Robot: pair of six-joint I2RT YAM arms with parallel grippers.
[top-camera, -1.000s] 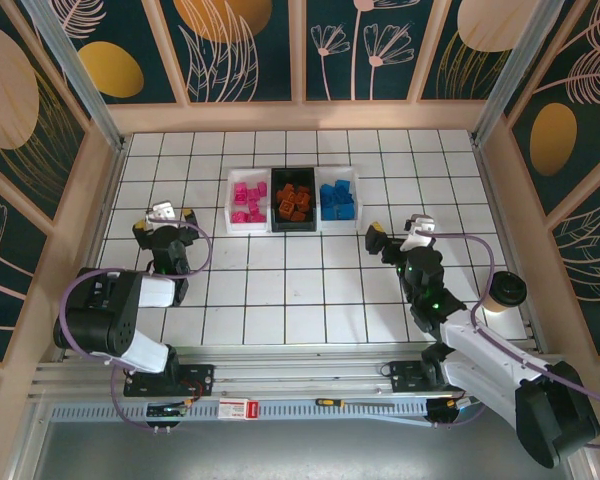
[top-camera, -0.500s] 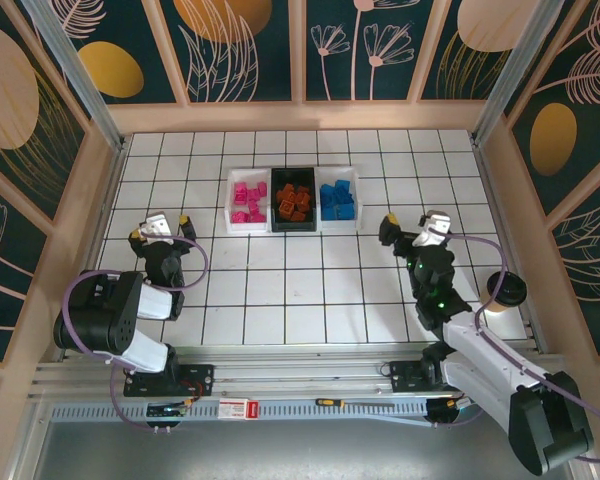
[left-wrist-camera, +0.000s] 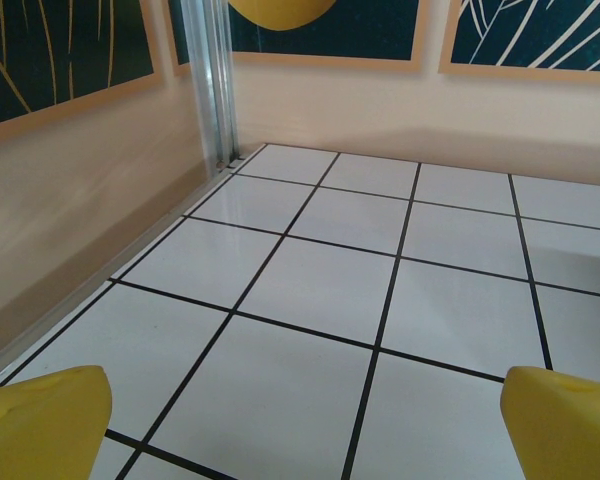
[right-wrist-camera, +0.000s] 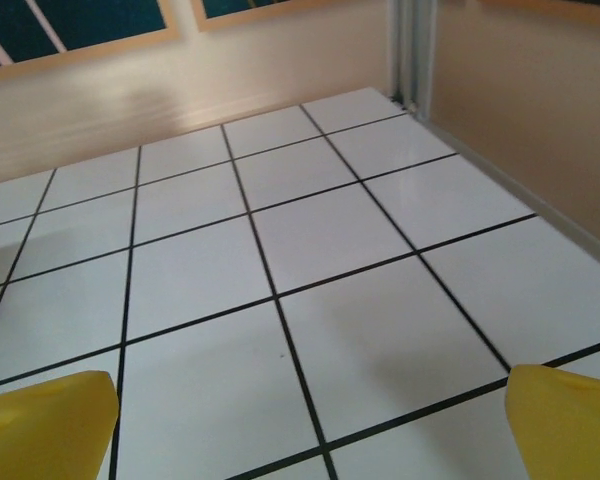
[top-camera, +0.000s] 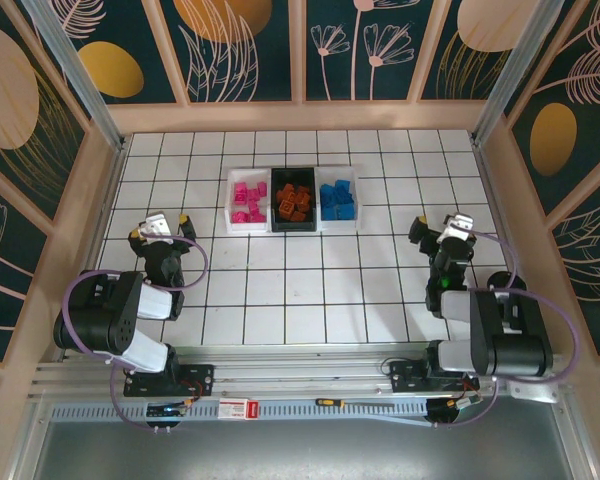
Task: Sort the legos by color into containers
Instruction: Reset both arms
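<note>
Three containers stand side by side at the far middle of the tiled table (top-camera: 280, 290): a white bin (top-camera: 230, 203) with the pink legos (top-camera: 248, 201), a black bin (top-camera: 294, 174) with the orange legos (top-camera: 294, 202), and a second white bin (top-camera: 356, 196) with the blue legos (top-camera: 337, 199). Each colour lies in its own bin, and I see no loose brick on the tiles.

Over the last second the right gripper (top-camera: 440, 226) has pulled back from the middle of the table to the right side, and its arm is now folded close over its base. The left gripper (top-camera: 160, 228) has drawn back a little too, and then stayed where it is, near the left wall.

Both pairs of jaws are spread wide with nothing between them; in the wrist views the yellow fingertips (left-wrist-camera: 40, 420) (right-wrist-camera: 45, 425) sit at the picture corners over bare tiles.

My judgement is that the sorting is finished and the arms are going back to rest, well apart from the bins.
</note>
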